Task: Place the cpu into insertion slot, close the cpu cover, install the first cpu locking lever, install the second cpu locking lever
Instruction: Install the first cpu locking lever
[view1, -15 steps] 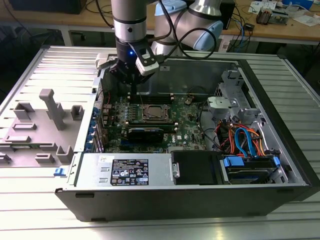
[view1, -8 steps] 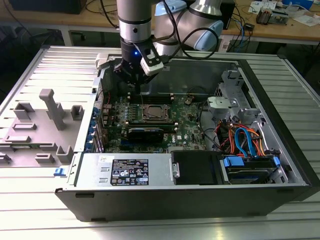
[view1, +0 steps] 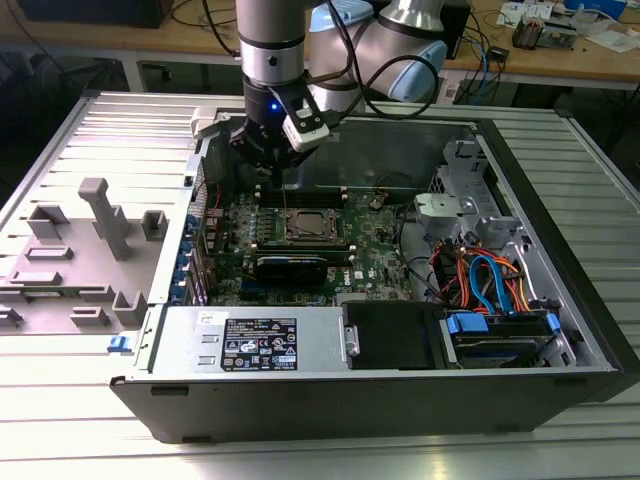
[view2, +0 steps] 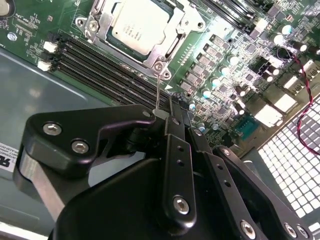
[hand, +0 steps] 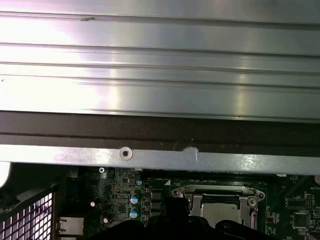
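Pincer: mine, clamped on the thin locking lever, above the motherboard.
cpu: seated in the insertion slot, under the closed cpu cover, near my pincer.

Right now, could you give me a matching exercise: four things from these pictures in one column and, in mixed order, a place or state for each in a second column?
1. cpu
2. cpu cover
3. locking lever
4. blue cables

a. pinched at its tip by the fingers
b. inside the computer case, at the exterior view's right
c. closed, framing the cpu
d. lying flat, silvery top showing

Pairs: 1-d, 2-c, 3-a, 4-b
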